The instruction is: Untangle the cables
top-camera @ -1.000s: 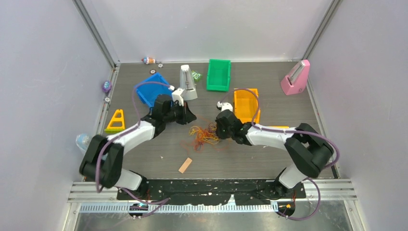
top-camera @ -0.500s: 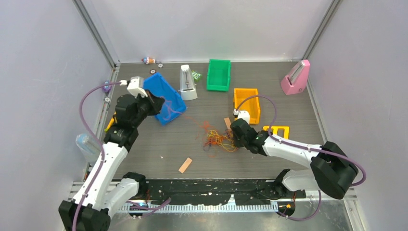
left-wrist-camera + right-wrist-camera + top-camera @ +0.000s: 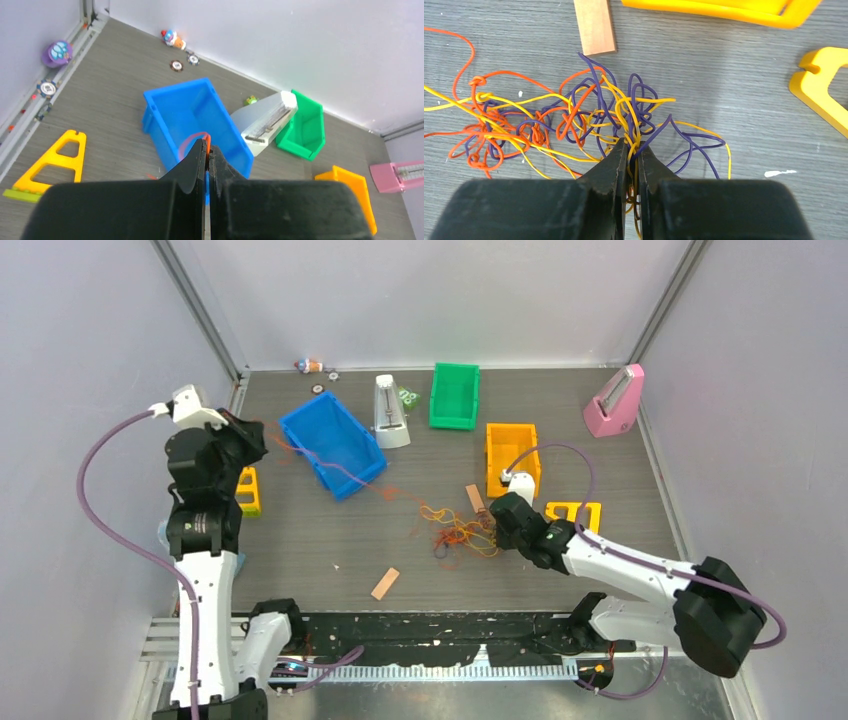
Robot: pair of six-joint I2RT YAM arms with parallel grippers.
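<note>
1. Cables (image 3: 452,533): thin, smooth, round strands in three colours (orange, yellow and purple), looped and knotted into one loose, flat tangle on the table (image 3: 620,475), at its middle, nearer the right arm.
2. The tangle is longer than it is deep. Its long axis runs left to right across the table, with orange knots bunched at the left end and purple loops at the right.
3. One orange strand (image 3: 395,493) leaves the tangle and points to the far left, rising over the blue bin (image 3: 312,430) to the left gripper.
4. Right gripper (image 3: 631,148): its dark fingers are pinched together on yellow and purple strands at the tangle's right end, low at the table.
5. Left gripper (image 3: 206,146): raised at the far left, with its fingers pressed together on the orange strand's end.
6. Two flat tan strips: one (image 3: 473,497) lies just beside the tangle's far edge, and one (image 3: 385,583) lies nearer the arm bases.
7. Three open plastic bins stand on the table: the blue one, a green one (image 3: 455,396) and an orange one (image 3: 512,458).
8. Two yellow triangular frames (image 3: 247,490) (image 3: 575,512) lie flat.
9. Two wedge-shaped metronomes stand on the table, one grey (image 3: 388,412) and one pink (image 3: 615,402).
10. The table has a grey wood-grain top.
</note>
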